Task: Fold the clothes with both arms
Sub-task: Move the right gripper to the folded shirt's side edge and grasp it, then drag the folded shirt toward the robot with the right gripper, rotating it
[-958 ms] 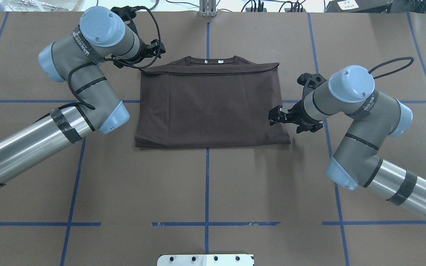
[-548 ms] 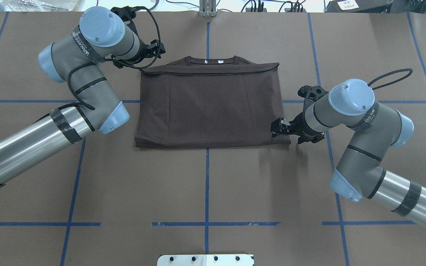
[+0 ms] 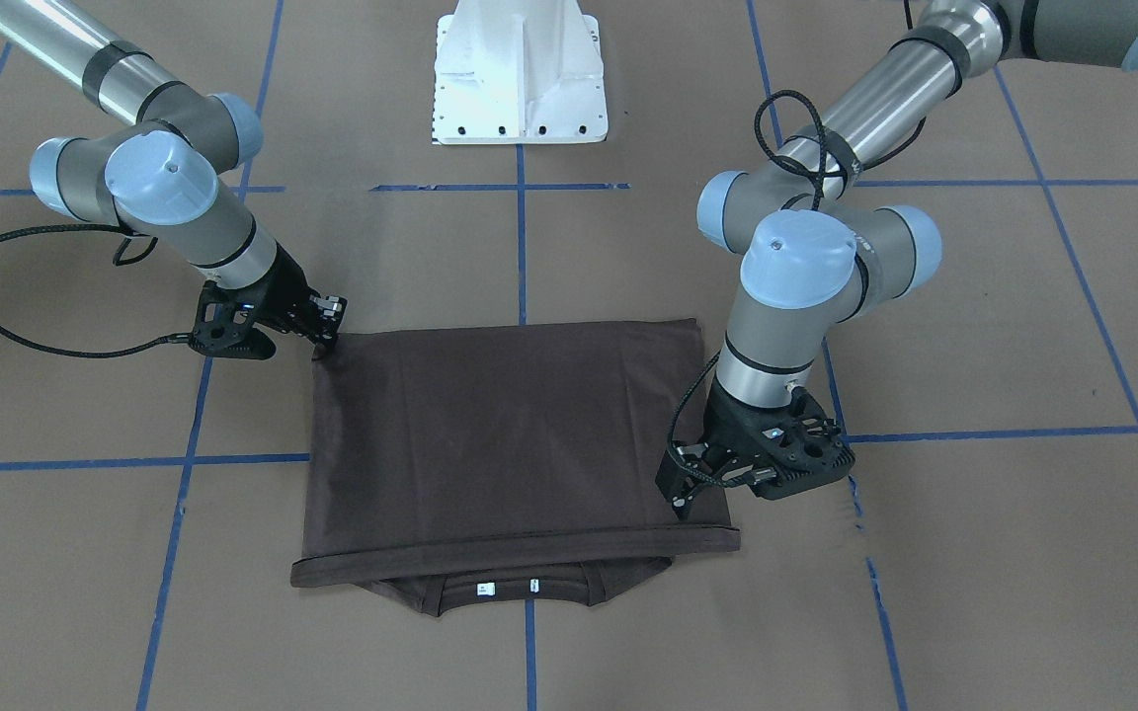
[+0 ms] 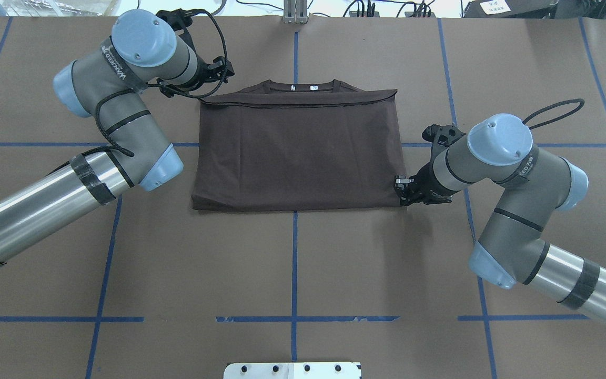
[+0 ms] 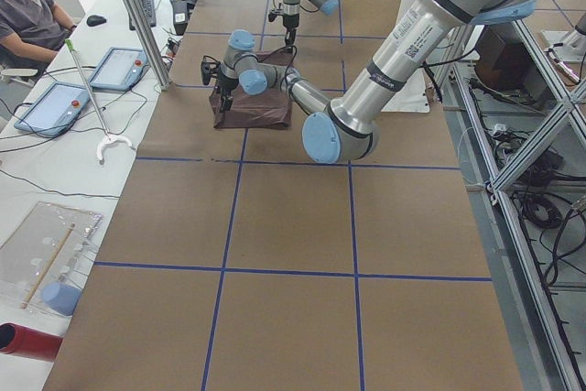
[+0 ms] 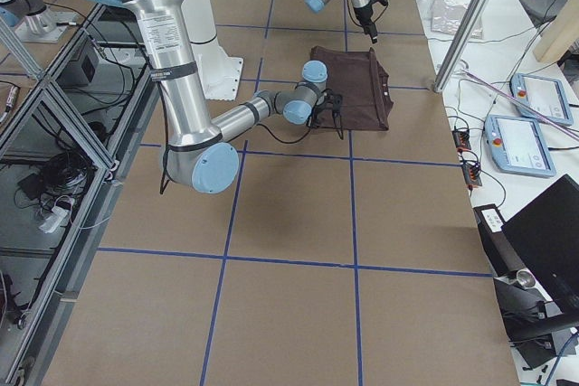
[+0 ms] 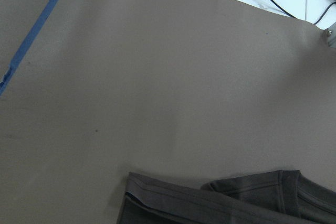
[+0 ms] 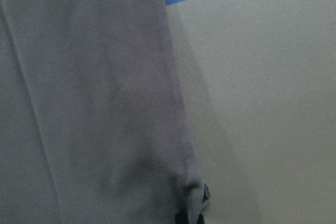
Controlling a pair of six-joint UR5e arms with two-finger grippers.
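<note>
The dark brown T-shirt (image 4: 298, 152) lies folded into a flat rectangle, with its collar (image 4: 303, 87) and white neck label (image 3: 483, 590) at the far edge. My right gripper (image 4: 401, 192) is down at the shirt's near right corner and shut on the cloth. The right wrist view shows the cloth (image 8: 94, 103) bunched at the bottom. In the front-facing view the right gripper (image 3: 329, 321) touches that corner. My left gripper (image 4: 223, 71) hangs just above the far left corner and looks open and empty. It also shows in the front-facing view (image 3: 680, 494). The left wrist view shows the shirt's corner (image 7: 236, 203) and no fingers.
The brown table cover (image 4: 292, 263) carries a grid of blue tape lines. The white pedestal base (image 3: 520, 79) stands at the near edge. A metal post (image 4: 295, 10) and cables line the far edge. An operator (image 5: 32, 6) sits beyond it with tablets (image 5: 114, 66).
My right gripper moved toward the robot along the shirt's right edge, dropped to the near right corner and closed on it. The left arm and the shirt have stayed still.
</note>
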